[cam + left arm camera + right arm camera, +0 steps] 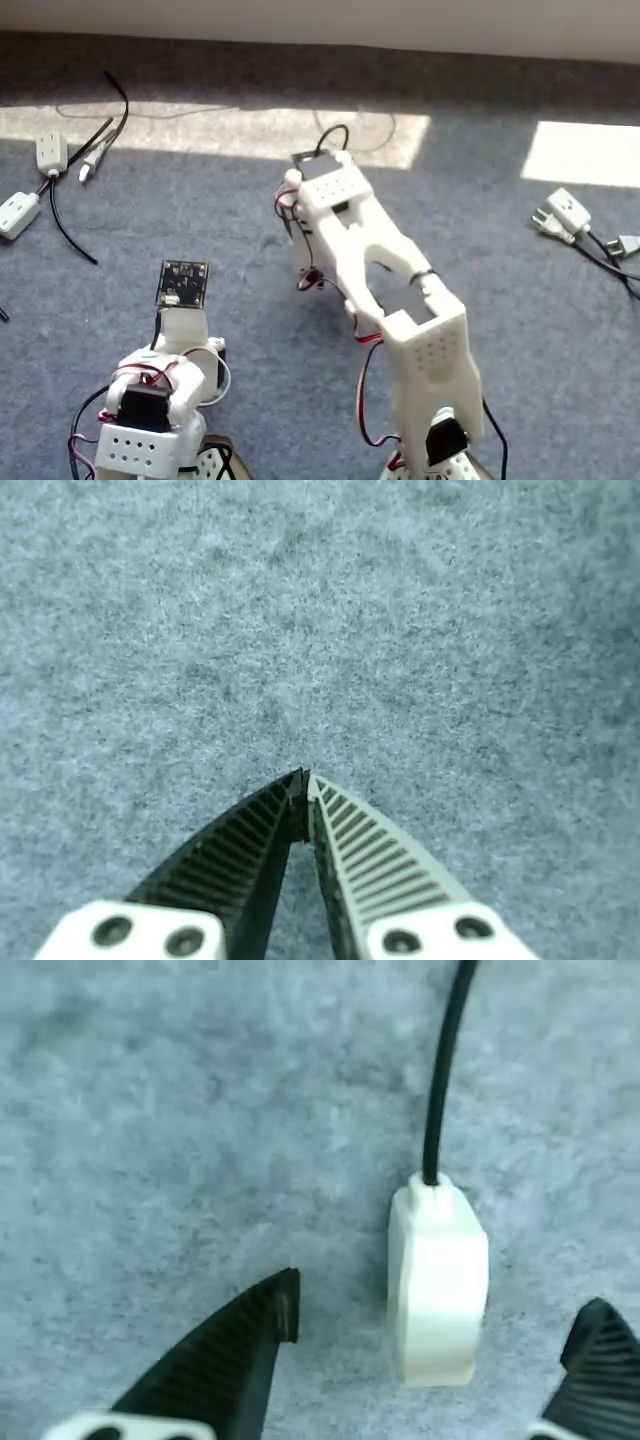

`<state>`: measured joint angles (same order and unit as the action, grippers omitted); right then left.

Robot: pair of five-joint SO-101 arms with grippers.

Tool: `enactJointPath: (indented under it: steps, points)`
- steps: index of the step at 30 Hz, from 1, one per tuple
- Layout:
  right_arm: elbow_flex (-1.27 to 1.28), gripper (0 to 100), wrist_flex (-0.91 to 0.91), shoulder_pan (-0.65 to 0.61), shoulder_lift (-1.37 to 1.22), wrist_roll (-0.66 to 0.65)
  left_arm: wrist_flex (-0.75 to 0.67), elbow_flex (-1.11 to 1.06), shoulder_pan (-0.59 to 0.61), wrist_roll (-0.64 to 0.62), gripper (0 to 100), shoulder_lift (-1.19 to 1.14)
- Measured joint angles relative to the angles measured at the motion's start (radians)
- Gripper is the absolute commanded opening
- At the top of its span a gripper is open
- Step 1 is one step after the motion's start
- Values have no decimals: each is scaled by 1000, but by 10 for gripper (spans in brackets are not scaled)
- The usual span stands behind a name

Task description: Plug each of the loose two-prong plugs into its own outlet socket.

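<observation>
Right gripper spread wide over small white plastic socket block on black cord. Likely light, rigid, slick, so pinch its flat sides. Left gripper closed, empty.

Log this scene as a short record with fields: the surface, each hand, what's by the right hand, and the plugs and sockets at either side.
surface: grey carpet
left hand: shut, empty, over bare carpet
right hand: open, one finger on either side of the white block, not touching it
white block: lies on the carpet, black cord leaving one end
left side, high view: socket block, second socket block, loose plug
right side, high view: right socket block, right plug
</observation>
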<state>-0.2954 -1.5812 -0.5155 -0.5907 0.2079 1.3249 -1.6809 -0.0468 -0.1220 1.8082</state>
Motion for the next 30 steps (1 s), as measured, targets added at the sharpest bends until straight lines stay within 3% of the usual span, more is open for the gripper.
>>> enactJointPath:
  steps: [5,16,22,30]
  points:
    - [-44,397,-68,51,87,-77,0,0,0,0,7,0]
    - [-74,397,-121,370,114,-216,0,0,0,0,7,0]
    - [-28,397,-121,336,11,-229,0,0,0,0,7,0]
    - [-15,397,-135,60,5,-229,0,0,0,0,7,0]
